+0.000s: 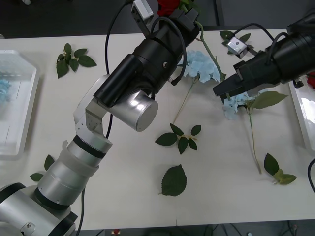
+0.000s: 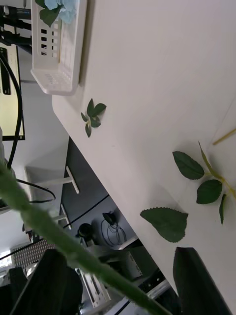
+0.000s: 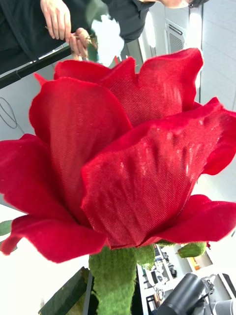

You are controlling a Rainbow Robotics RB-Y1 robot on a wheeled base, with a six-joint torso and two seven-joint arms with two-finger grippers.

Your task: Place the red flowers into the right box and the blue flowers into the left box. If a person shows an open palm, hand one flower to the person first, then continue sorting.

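Pinched on the green base of a red rose [image 3: 123, 147], your left gripper [image 1: 183, 18] has its jaws closed under the bloom; in the front view you see it raised at the table's far edge, near twelve o'clock, with the rose's red head just above it. From the left wrist camera the petals crowd the picture, and a person's hands [image 3: 61, 22] show behind them.

Your right gripper [image 1: 227, 88] sits toward two o'clock, low over a blue hydrangea [image 1: 236, 104] that lies on the table [image 1: 123, 172]; its jaws are open, but you cannot tell from these pictures just how far, or whether they are moving. A thick green stem [image 2: 64, 241] crosses close in front of the right wrist camera.

A second blue hydrangea [image 1: 202, 66] lies between the two grippers. Loose leaf sprigs [image 1: 179, 137] lie scattered around six o'clock and ten o'clock.

At nine o'clock you have the left box [image 1: 19, 103], with something pale blue in it. At three o'clock the right box [image 1: 302, 115] shows part of its inside, with something red in it. You will find no readable writing or labels anywhere.
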